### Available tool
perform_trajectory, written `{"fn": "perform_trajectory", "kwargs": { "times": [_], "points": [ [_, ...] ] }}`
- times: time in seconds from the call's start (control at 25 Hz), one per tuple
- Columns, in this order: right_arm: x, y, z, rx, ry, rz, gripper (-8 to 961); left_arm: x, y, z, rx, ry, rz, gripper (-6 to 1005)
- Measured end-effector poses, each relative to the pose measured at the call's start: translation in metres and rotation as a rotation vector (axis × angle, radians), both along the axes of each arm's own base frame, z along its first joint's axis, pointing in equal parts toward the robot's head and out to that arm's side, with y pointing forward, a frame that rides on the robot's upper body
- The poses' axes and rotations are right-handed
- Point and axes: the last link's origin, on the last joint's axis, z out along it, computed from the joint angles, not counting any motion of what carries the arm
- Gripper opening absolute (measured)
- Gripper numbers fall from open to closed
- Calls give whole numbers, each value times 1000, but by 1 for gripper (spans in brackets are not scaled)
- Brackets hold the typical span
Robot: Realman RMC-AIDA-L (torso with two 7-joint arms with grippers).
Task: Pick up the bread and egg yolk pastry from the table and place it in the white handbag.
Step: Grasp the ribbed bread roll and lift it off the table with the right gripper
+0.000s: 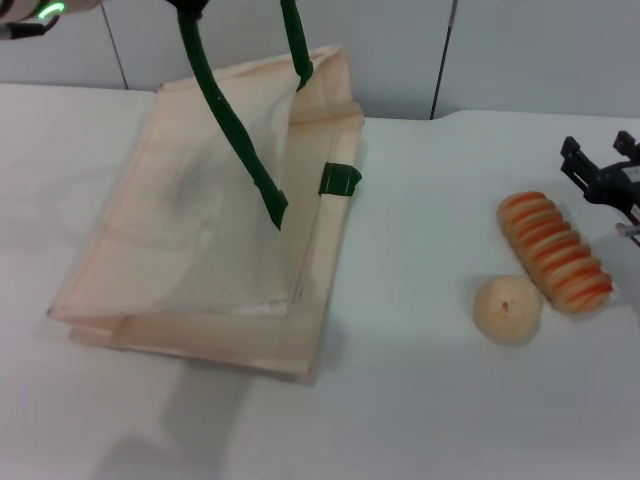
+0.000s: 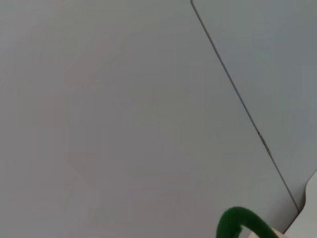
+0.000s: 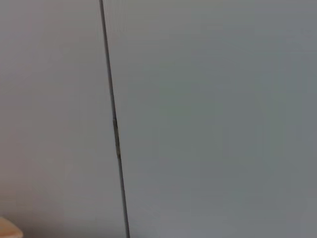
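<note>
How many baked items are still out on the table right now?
2. The striped bread lies at the table's right side; the egg yolk pastry sits beside its near end, nearly touching. Anything already inside the white handbag would be hidden.

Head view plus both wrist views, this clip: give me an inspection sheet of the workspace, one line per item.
Surface: white table, bare apart from the job's things.
Bread: striped loaf on the table at the robot's right, not yet picked.
Egg yolk pastry: round ball close beside the loaf's near end, on the bag side.
White handbag: lies at the robot's left; one green handle is pulled upward, lifting its top layer.
Clutter: nothing seen.
Grippers: left gripper is out of view above, where the handle runs up; right gripper is at the right edge just beyond the loaf, jaws unclear.
Cables: nothing seen.
Surroundings: grey wall panels with seams behind the table.
</note>
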Motion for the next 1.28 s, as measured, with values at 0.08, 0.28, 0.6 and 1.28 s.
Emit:
{"fn": "perform_trajectory", "kwargs": {
  "times": [0.08,0.28,0.6,1.28],
  "points": [
    [-1,3,1,-13,13,0,681,0,0,0,1,2,0,113],
    [-3,9,2,-113,35,9,827,-1,1,1,-1,11,9,114],
    [-6,24,27,-299,-4,4,841,1,2,2,-1,27,12,114],
    [-24,29,47,-654,-117,-127,841,3,5,3,15,68,16,113]
  ]
}}
